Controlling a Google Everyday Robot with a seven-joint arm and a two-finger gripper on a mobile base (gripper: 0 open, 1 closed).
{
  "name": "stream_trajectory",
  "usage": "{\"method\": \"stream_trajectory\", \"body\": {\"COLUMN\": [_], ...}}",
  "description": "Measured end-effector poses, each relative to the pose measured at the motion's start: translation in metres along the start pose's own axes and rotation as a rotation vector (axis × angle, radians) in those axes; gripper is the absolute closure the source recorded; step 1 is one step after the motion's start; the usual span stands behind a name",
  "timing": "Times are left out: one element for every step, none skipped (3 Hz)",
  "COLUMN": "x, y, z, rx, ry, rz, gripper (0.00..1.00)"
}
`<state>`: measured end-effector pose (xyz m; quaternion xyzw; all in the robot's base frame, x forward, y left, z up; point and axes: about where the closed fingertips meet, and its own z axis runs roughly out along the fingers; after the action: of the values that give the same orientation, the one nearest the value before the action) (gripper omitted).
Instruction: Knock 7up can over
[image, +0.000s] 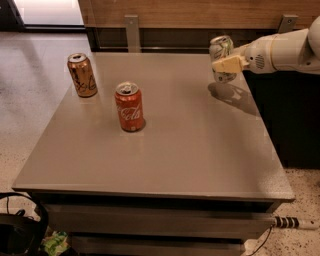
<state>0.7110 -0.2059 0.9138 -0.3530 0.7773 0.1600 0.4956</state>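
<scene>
The 7up can (220, 50), silver-white with green markings, is at the table's far right, tilted a little. It appears lifted off the grey table (190, 150), with its shadow lying apart below it. My gripper (223, 63) reaches in from the right and is shut on the can. One beige finger (229, 64) crosses the can's front; the other is hidden behind it.
A red-orange Coca-Cola can (129, 107) stands upright left of the table's middle. A copper-brown can (83, 75) stands near the far left corner. A wooden wall with metal brackets (132, 30) runs behind the table. Cables and a black object (20, 230) lie on the floor at the front left.
</scene>
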Motion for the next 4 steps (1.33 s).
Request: {"method": "stream_trajectory", "body": {"x": [0.000, 0.001, 0.009, 0.021], "y": [-0.001, -0.001, 0.001, 0.004], "z": [-0.023, -0.037, -0.037, -0.029], "rx": [0.032, 0.048, 0.044, 0.029], "ry": [0.080, 0.141, 0.242, 0.346], "rz": [-0.007, -0.013, -0.035, -0.064], "gripper": [1.00, 1.00, 1.00, 1.00]}}
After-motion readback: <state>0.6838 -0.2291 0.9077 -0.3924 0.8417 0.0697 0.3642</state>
